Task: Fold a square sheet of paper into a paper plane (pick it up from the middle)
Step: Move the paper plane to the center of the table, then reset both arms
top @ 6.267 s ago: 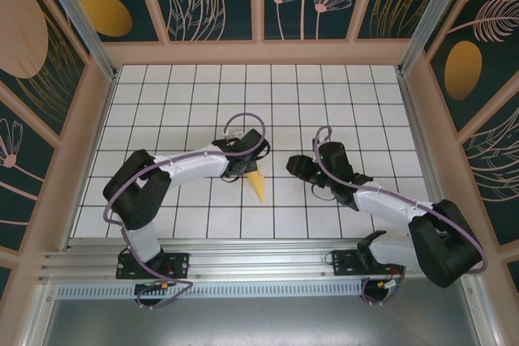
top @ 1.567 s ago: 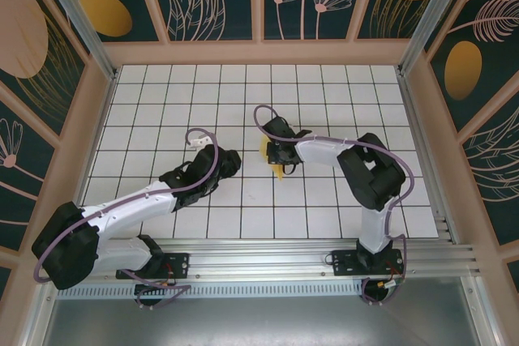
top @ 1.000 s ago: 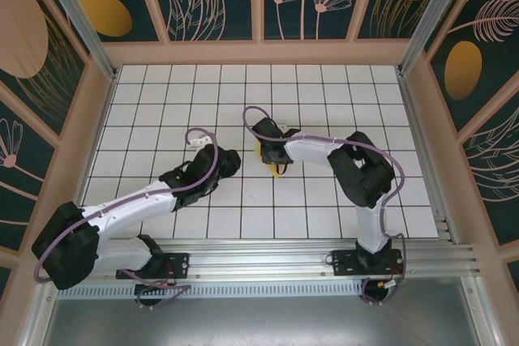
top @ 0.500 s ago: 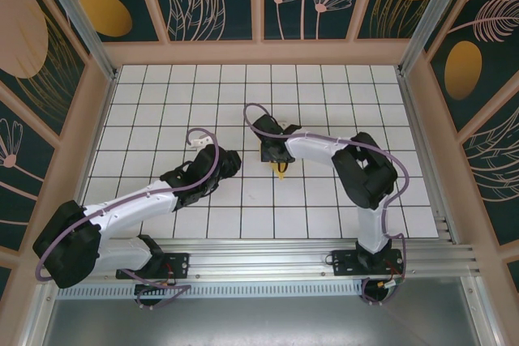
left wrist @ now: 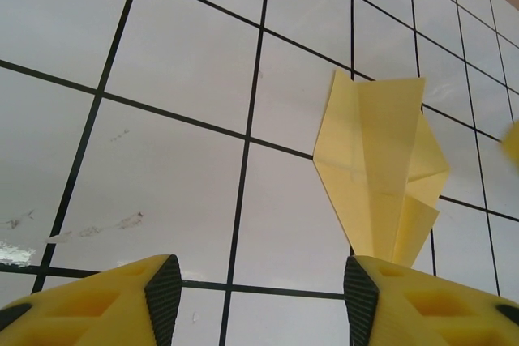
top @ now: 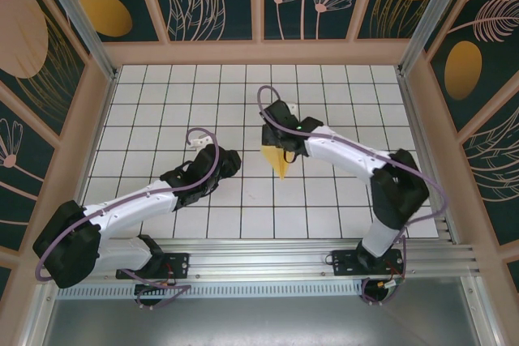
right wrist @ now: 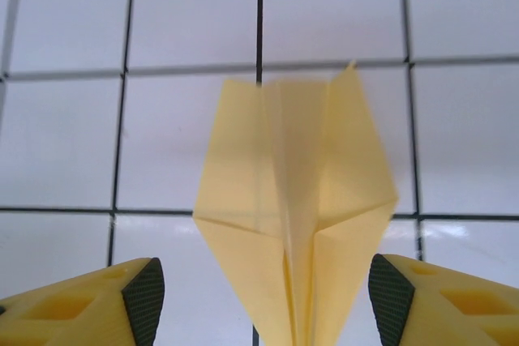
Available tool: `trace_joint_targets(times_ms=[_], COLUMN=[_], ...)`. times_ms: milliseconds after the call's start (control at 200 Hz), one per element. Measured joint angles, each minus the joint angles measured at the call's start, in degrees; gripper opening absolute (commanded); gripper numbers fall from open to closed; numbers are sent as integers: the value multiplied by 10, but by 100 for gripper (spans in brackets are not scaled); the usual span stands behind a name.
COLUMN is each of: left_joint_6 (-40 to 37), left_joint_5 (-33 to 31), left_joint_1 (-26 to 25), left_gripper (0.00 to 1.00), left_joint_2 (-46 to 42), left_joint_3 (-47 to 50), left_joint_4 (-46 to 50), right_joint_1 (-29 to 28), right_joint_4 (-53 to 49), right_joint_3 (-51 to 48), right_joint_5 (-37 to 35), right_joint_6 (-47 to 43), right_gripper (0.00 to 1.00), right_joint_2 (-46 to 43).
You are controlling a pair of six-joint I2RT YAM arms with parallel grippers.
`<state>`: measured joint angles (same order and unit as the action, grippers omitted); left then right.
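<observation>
The yellow paper plane (top: pixel 278 163) lies flat on the white grid table (top: pixel 203 95), wide end away, point toward the near edge. In the right wrist view the paper plane (right wrist: pixel 293 200) shows its central ridge and two folded wings. My right gripper (top: pixel 276 140) hovers over it, open, and the right gripper (right wrist: pixel 259 289) straddles the nose without touching it. My left gripper (top: pixel 230 160) rests open about one tile to the left. In the left wrist view the paper plane (left wrist: pixel 381 172) lies ahead and right of the left gripper (left wrist: pixel 255 289), near its right finger (left wrist: pixel 361 289).
Wooden walls (top: pixel 259 53) with dark floral panels fence the table on three sides. A metal rail (top: pixel 259 261) with both arm bases runs along the near edge. The right arm's elbow (top: pixel 397 188) stands over the right-hand tiles.
My right gripper has let go of the plane, which now lies spread flat on the table. The right arm's elbow swung inward, then a little back to the right. The left arm has moved away to the left.
</observation>
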<state>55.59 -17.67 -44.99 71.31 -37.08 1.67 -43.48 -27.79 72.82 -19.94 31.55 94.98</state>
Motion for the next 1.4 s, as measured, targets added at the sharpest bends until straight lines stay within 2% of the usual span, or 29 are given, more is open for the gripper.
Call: trace_joint_targets(times_ms=[150,220,375,470,636,791,911,1066,1301,1401], left_joint_6=[-7,-16,-45,-73,-118,-157,-190,-245,-329,-366], left_joint_5=[-24,-41,-82,-111,-179,-233,-251,-264,-258,-251], left_joint_1=[0,1,24,55,114,162,218,256,285,290], left_gripper=[67,68,82,96,99,98,99,99,98,99], left_joint_2=[-2,-8,-37,-62,-103,-130,-135,-122,-72,-56], left_joint_3=[0,0,0,2,17,42,69,106,131,139], left_joint_4=[8,17,29,30,28,6,-27,-95,-205,-260], right_joint_1=[12,36,147,224,348,420,427,428,443,445], right_joint_4=[28,44,121,206,307,430,540,678,896,919], right_joint_3=[-50,-84,-193,-291,-417,-480,-510,-530,-584,-599], right_joint_5=[-81,-121,-184,-191,-125,-24,34,81,150,170], right_joint_6=[-16,-28,-75,-127,-193,-224,-241,-270,-298,-301], right_gripper=[74,74,76,77,77,77,77,76,76,78], right_joint_2=[-111,-162,-261,-307,-313,-284,-229,-140,-80,-69])
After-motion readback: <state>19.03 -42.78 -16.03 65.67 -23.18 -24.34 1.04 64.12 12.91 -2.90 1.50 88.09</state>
